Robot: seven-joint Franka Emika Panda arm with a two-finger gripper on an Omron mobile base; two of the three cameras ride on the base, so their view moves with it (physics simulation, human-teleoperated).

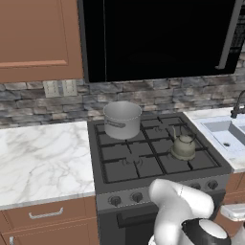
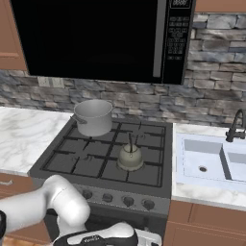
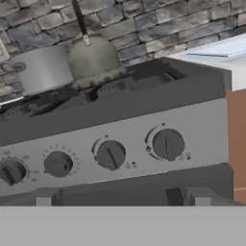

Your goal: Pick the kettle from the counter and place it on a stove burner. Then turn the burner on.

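Note:
The squat grey-green kettle (image 1: pixel 183 147) (image 2: pixel 130 157) stands upright on the stove burner (image 1: pixel 201 161) (image 2: pixel 145 175) at the front right of the black cooktop, its wire handle raised. In the hand view the kettle (image 3: pixel 93 57) rises behind the stove's front edge. My gripper (image 3: pixel 122 202) hangs low in front of the stove, open, with nothing between its fingers, facing the row of knobs (image 3: pixel 167 144). The second knob from the right (image 3: pixel 110 154) sits about straight ahead of it. The white marble counter (image 1: pixel 43 158) (image 2: pixel 24 139) lies left of the stove.
A straight-sided steel pot (image 1: pixel 122 119) (image 2: pixel 93 117) (image 3: pixel 41 69) stands on the back left burner. A white sink (image 1: pixel 225 136) (image 2: pixel 206 161) with a dark tap is on the right. A black microwave (image 1: pixel 162 38) hangs over the stove. Wooden drawers (image 1: pixel 45 215) lie below the counter.

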